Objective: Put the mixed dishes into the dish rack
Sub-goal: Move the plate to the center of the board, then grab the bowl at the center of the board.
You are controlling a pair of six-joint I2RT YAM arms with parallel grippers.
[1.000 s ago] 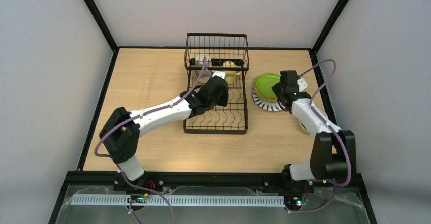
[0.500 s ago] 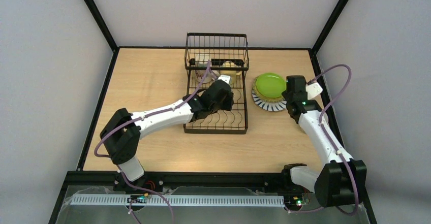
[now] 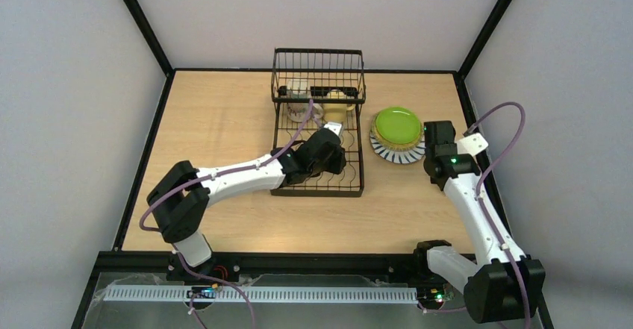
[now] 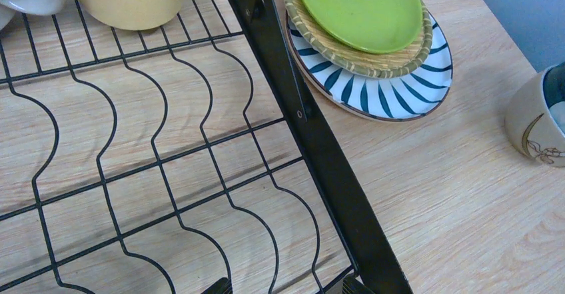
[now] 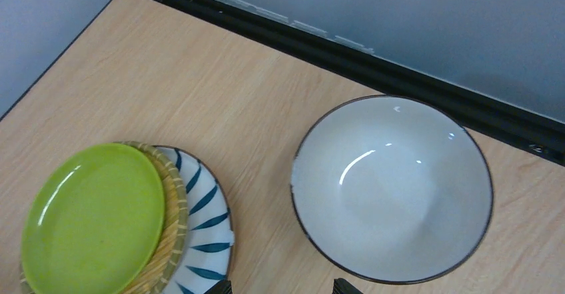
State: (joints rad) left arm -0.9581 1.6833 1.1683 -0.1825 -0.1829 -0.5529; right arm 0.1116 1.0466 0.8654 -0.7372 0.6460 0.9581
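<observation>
Lime green plate point(image 5: 93, 217) lies just left of the wide-apart right end effector point(image 5: 283, 289).

I see a light wooden table point(image 3: 216, 127) with pale grey walls point(image 3: 321, 16) on three sides. Black posts point(image 3: 142, 23) rise from its far corners, and a black rail point(image 3: 313, 259) edges its near side.

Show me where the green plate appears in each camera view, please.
Top external: green plate, right of centre, beside the rack.
Left wrist: green plate, top edge, right of centre.
Right wrist: green plate, bottom left corner.
Shared landmark: the striped plate at the bottom of its stack.
</observation>
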